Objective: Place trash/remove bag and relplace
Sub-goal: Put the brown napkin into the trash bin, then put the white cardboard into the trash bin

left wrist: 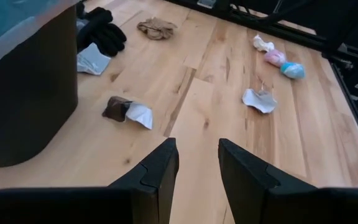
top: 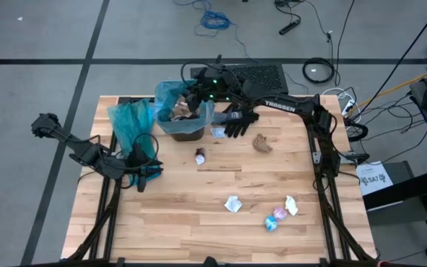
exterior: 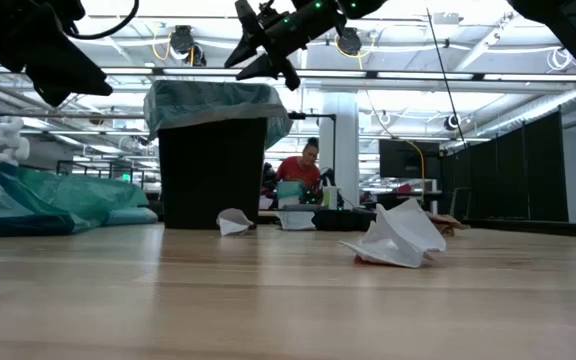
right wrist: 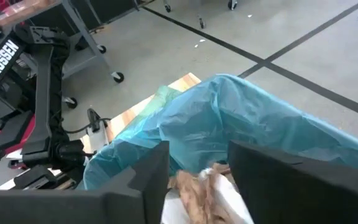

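Nearest scrap: in my low view a crumpled white paper [exterior: 398, 238] lies closest on the table [exterior: 288, 300], with another white scrap [exterior: 234, 221] just beside the bin's foot.
Right gripper [right wrist: 197, 180]: I see it above the bin mouth, fingers parted with a gap, nothing between them; crumpled brown and white paper [right wrist: 207, 190] lies in the bag right below.
Bin [top: 180, 122]: black, lined with a teal bag [top: 170, 95], near the table's far edge.
Left gripper [left wrist: 197, 163]: near the left edge, fingers narrowly apart, empty.
Spare bag [top: 132, 122]: teal heap beside the bin.
From above and in my left wrist view: blue-pink wrappers [top: 275, 218] toward the near right corner.
Gloves [top: 237, 121]: black, right of the bin.
Background: the low view alone shows a person [exterior: 300, 166] seated beyond the table.
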Action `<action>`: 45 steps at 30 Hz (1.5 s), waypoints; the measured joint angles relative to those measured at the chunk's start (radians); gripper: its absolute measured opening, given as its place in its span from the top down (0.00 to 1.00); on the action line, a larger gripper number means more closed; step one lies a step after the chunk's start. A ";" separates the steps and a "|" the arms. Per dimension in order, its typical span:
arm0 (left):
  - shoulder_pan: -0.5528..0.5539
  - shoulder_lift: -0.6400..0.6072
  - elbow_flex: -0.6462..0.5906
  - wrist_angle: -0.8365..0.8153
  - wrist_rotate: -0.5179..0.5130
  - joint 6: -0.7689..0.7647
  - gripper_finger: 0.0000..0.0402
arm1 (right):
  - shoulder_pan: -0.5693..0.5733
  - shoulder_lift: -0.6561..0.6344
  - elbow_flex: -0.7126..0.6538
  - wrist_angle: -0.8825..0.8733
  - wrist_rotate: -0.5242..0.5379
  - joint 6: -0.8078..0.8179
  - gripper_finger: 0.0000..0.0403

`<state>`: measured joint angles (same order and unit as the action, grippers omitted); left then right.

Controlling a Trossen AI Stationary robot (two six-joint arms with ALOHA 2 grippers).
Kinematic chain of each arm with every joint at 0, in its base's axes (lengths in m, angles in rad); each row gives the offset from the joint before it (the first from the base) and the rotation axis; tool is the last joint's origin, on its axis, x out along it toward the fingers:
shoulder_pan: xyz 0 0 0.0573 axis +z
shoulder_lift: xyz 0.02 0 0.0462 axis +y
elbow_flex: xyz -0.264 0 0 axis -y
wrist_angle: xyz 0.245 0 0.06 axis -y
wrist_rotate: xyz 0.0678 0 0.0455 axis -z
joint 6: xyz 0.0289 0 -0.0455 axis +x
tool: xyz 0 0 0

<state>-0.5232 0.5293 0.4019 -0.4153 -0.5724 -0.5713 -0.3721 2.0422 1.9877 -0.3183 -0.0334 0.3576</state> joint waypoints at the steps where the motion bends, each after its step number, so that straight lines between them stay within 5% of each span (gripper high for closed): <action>1: 0.000 0.000 0.000 0.002 0.000 0.000 0.70 | 0.000 0.000 0.000 0.000 0.000 0.000 0.58; 8: 0.000 0.000 0.000 0.010 0.000 0.001 0.70 | -0.002 -0.043 0.000 -0.036 -0.110 -0.009 0.54; 21: 0.000 0.000 0.000 0.002 0.000 0.011 0.70 | 0.075 -0.255 0.001 -0.627 -0.055 -0.108 0.69; 26: 0.000 0.000 0.000 0.000 -0.003 0.011 0.70 | 0.179 -0.202 0.001 -0.843 0.079 -0.047 0.68; 31: 0.000 0.000 0.000 0.001 -0.005 0.031 0.70 | 0.276 -0.111 0.001 -0.827 0.160 0.020 0.66; 45: 0.001 0.000 0.000 0.002 0.077 0.027 0.70 | 0.345 0.137 0.000 -0.743 0.159 0.075 0.49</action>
<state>-0.5224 0.5297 0.4019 -0.4137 -0.4950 -0.5446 -0.0275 2.1791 1.9881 -1.0612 0.1254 0.4328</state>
